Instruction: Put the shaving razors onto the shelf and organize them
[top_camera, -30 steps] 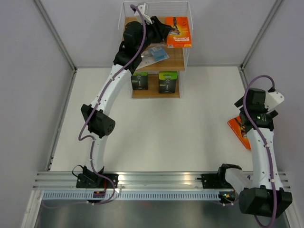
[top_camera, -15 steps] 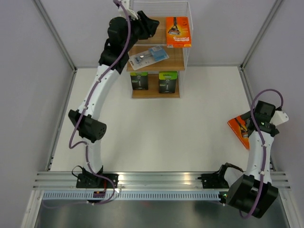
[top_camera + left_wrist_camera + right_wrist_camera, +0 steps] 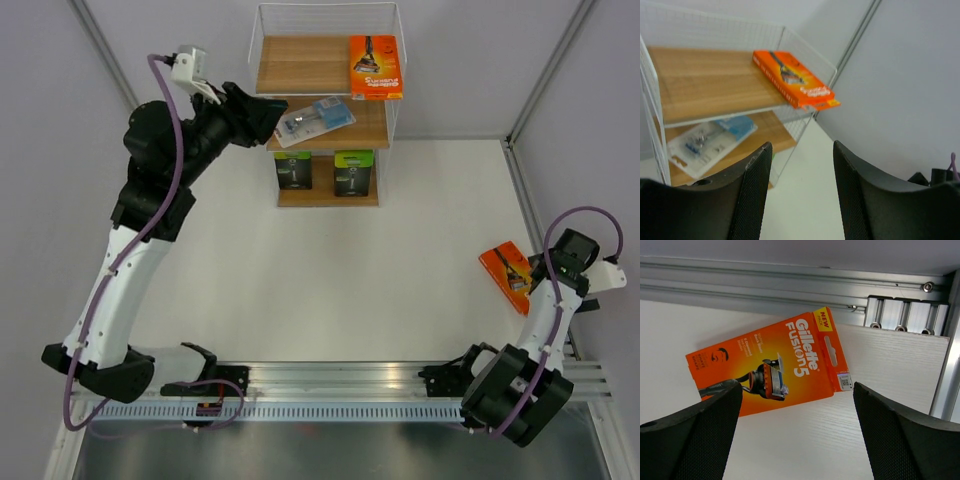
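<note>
Entry: my right hand (image 3: 797, 410), spread wide and empty, hangs over the last orange razor pack (image 3: 770, 362) flat on the table (image 3: 790, 450); pickup step, I judge, next lowering to pinch it; my left hand (image 3: 802, 190), parted, empty, faces the shelf (image 3: 705, 85).

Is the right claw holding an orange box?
No, the orange box under it lies flat on the table, and the right claw is open.

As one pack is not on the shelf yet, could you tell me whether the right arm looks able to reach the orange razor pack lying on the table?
Probably yes: the right pincer hangs open above the orange pack, which lies flat on the table with nothing covering it.
</note>
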You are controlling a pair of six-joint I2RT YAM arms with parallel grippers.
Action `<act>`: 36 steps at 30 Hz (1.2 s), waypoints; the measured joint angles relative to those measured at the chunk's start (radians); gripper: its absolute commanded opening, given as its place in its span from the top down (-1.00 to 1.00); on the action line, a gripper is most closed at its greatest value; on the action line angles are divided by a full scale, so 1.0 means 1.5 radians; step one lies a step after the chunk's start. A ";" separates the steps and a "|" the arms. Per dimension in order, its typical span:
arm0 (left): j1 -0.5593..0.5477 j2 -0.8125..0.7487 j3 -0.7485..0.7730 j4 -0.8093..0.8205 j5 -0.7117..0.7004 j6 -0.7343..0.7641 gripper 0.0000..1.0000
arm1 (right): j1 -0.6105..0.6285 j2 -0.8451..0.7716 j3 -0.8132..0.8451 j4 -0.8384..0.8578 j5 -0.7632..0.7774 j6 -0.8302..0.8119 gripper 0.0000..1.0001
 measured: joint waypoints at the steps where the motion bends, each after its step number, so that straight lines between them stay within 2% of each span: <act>1: 0.000 -0.007 -0.018 -0.004 0.003 0.000 -0.17 | -0.002 -0.002 -0.010 0.006 -0.003 0.001 -0.87; 9: 0.000 0.002 -0.127 -0.052 0.056 -0.001 -0.17 | -0.004 0.041 -0.063 0.050 -0.003 0.002 -0.90; 15: 0.000 0.000 -0.156 -0.052 0.084 -0.003 -0.17 | -0.004 0.098 -0.102 0.136 -0.049 -0.028 -0.66; 23: 0.000 -0.006 -0.211 -0.055 0.104 -0.006 -0.17 | 0.021 0.214 -0.081 0.240 -0.075 -0.078 -0.55; 26: 0.000 -0.010 -0.224 -0.056 0.104 -0.006 -0.18 | 0.075 0.244 -0.072 0.284 -0.060 -0.081 -0.51; 30: 0.000 -0.018 -0.229 -0.056 0.104 -0.006 -0.18 | 0.188 0.286 -0.053 0.334 -0.038 -0.067 -0.51; 36: 0.000 -0.033 -0.237 -0.056 0.107 -0.005 -0.18 | 0.347 0.305 -0.049 0.374 -0.024 0.021 -0.57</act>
